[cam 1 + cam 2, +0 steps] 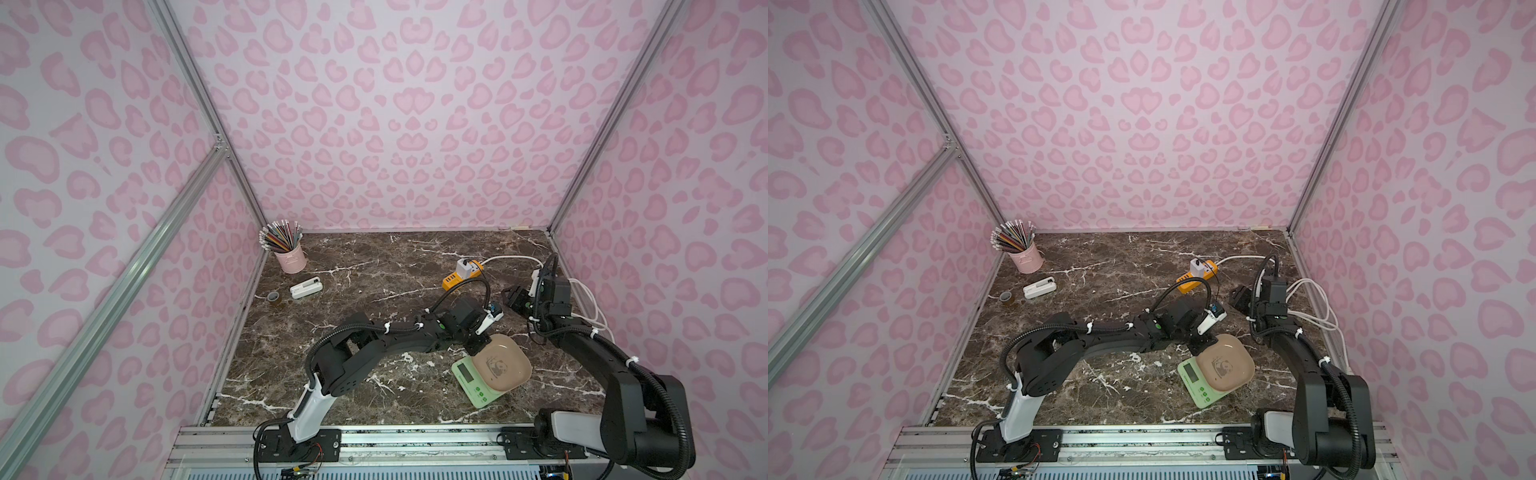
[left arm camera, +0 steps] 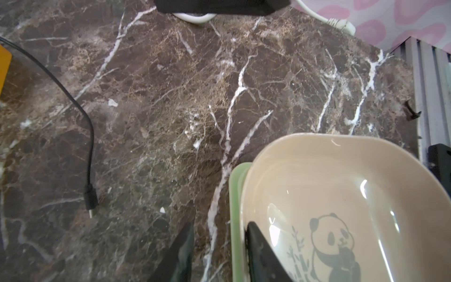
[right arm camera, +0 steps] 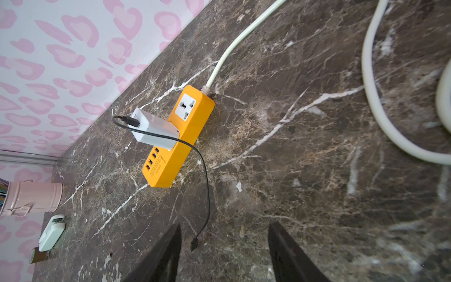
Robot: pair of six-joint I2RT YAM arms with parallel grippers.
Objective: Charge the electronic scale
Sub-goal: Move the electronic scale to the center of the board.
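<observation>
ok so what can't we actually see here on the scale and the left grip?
- Charging port of the electronic scale: shown in no view; the left arm covers its far corner in both top views.
- Left gripper: the left wrist view's edge cuts off the fingers; they straddle the bowl's rim, contact unclear.
- Display: too small in a top view to read.
</observation>
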